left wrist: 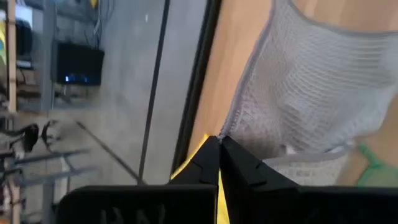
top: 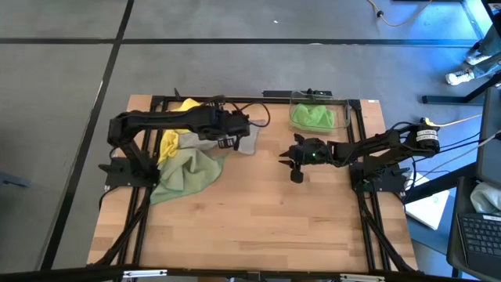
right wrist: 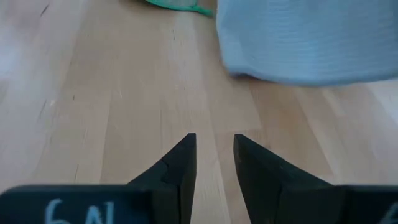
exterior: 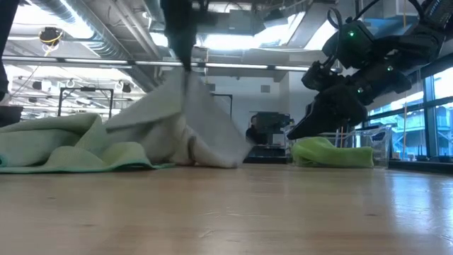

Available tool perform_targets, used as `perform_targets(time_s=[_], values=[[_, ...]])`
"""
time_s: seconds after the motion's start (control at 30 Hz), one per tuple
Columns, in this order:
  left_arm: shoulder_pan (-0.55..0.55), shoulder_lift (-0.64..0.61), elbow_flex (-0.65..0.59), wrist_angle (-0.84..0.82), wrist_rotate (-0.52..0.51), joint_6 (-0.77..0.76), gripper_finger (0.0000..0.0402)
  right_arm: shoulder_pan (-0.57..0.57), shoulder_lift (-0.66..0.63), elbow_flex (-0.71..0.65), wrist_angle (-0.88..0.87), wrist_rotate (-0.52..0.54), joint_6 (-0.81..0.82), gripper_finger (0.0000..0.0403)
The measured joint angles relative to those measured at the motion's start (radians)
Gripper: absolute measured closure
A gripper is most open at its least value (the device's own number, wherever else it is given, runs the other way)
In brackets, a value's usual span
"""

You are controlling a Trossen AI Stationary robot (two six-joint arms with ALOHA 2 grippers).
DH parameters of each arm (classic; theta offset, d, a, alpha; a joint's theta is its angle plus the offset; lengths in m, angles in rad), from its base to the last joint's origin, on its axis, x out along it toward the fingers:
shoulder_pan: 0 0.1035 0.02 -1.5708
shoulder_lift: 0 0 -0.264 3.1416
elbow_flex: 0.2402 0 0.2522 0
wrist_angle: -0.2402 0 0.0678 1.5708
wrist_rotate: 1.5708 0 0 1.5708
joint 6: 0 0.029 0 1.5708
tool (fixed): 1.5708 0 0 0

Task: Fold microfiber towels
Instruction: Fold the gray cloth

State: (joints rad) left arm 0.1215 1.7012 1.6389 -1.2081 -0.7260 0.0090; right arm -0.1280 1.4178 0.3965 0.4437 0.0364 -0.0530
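A wooden table [top: 250, 227] stands in a large workshop with grey floor. The left gripper [left wrist: 219, 144] has its fingers pressed together on an edge of the grey-beige towel [left wrist: 317, 81] and holds it above the pile. The right gripper [right wrist: 214, 149] hovers near, fingers a little apart, holding nothing. The pinch is small, so I think the soft waffle-like cloth can slip out. The pale olive towel [top: 188, 174] and yellow towel [top: 169, 141] lie crumpled below; the bright green towel [top: 313, 116] sits in the clear bin [top: 345, 106].
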Motion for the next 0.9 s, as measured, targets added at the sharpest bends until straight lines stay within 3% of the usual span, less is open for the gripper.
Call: perform_targets(time_s=[0.2,0.33,0.53,0.67,0.9], values=[[-0.078,0.000,0.121,-0.039,0.075,-0.013,0.0401,0.000,0.000,0.000,0.001,0.072,0.018,0.0293],[-0.123,0.000,0.130,-0.049,0.124,-0.043,0.0401,0.000,0.000,0.000,0.023,0.132,-0.043,0.0292],[-0.188,0.000,0.130,-0.105,0.127,-0.113,0.0401,0.000,-0.011,-0.001,0.173,0.123,-0.166,0.0285],[-0.231,0.000,0.130,-0.106,0.127,-0.133,0.0401,-0.003,-0.011,-0.001,0.272,0.122,-0.245,0.0251],[-0.297,0.000,0.130,-0.079,0.115,-0.142,0.0401,-0.008,0.043,0.042,0.350,0.114,-0.306,0.0156]])
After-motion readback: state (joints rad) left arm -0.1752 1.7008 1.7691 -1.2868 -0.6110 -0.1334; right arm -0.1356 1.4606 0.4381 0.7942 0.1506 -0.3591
